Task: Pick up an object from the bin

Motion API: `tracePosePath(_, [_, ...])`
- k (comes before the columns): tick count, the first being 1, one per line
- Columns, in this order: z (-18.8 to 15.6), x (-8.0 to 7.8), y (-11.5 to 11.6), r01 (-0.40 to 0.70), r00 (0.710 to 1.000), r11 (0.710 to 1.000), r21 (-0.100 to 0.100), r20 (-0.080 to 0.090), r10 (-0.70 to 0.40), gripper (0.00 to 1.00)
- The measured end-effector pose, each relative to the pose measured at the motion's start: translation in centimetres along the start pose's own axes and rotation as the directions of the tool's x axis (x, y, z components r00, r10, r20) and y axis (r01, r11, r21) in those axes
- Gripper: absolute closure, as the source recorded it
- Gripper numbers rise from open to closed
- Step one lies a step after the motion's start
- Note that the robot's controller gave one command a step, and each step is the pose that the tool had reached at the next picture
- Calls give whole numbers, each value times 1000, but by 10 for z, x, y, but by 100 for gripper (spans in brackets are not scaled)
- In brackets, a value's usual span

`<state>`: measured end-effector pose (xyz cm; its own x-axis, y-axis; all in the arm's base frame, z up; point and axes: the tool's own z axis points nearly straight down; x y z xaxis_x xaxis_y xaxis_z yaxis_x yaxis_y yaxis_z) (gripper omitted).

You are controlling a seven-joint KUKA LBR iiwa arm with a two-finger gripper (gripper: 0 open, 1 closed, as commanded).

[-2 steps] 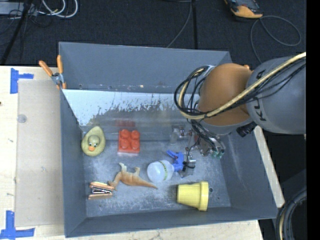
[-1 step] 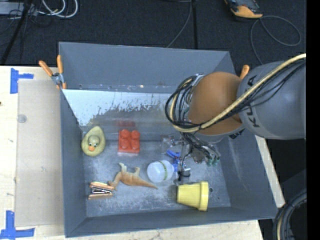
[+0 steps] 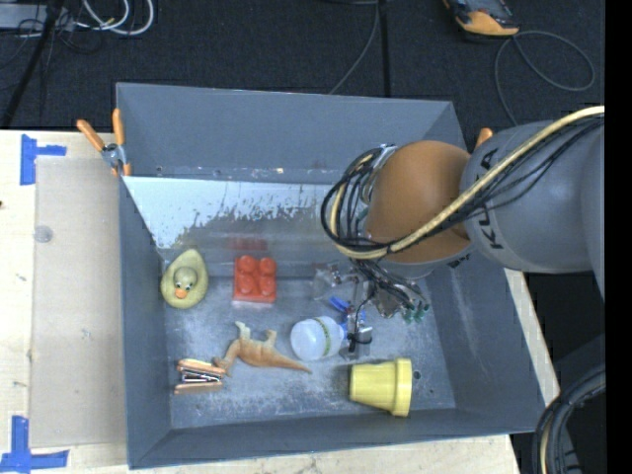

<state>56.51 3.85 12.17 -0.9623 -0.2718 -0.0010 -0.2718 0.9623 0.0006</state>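
1. Gripper (image 3: 357,332) hangs low inside the bin (image 3: 296,146), under the arm's orange cover (image 3: 415,200), a little toward 4 o'clock from the middle of the floor. Whether it is open or closed I cannot tell; its tip is dark and partly masked by cables.
2. Nearest thing: a white rounded thing (image 3: 314,339) with a touch of blue, lying just beside the gripper at its 9 o'clock. It rests on the bin floor, and nothing can be seen held in the gripper.
3. Other things near it: a yellow cup (image 3: 382,385) on its side at the gripper's 5 o'clock, close but apart, and a tan toy dinosaur (image 3: 262,352) beyond the white thing at 9 o'clock.
4. Farther off: a red building brick (image 3: 255,279) at 10 o'clock, a yellow rubber duck (image 3: 184,278) near the left wall, and a small orange-brown clip (image 3: 199,373) at the bin's 8 o'clock corner.
5. Progress, as I judge it: the reach down into the bin looks done, while the grasp itself is unconfirmed and no lift has happened, since everything lies on the floor.
6. Left to do: close on one thing, most likely the white one, and raise it clear of the bin.
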Motion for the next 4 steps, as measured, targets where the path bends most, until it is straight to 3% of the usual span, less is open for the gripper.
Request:
tracePosePath(1, [31,-4,6,234,972,972,-4,-7,-234,0])
tracePosePath(2, [52,-2,10,326,945,945,-1,-2,-326,100])
tracePosePath(4, [49,-2,11,326,946,946,-2,-4,-326,100])
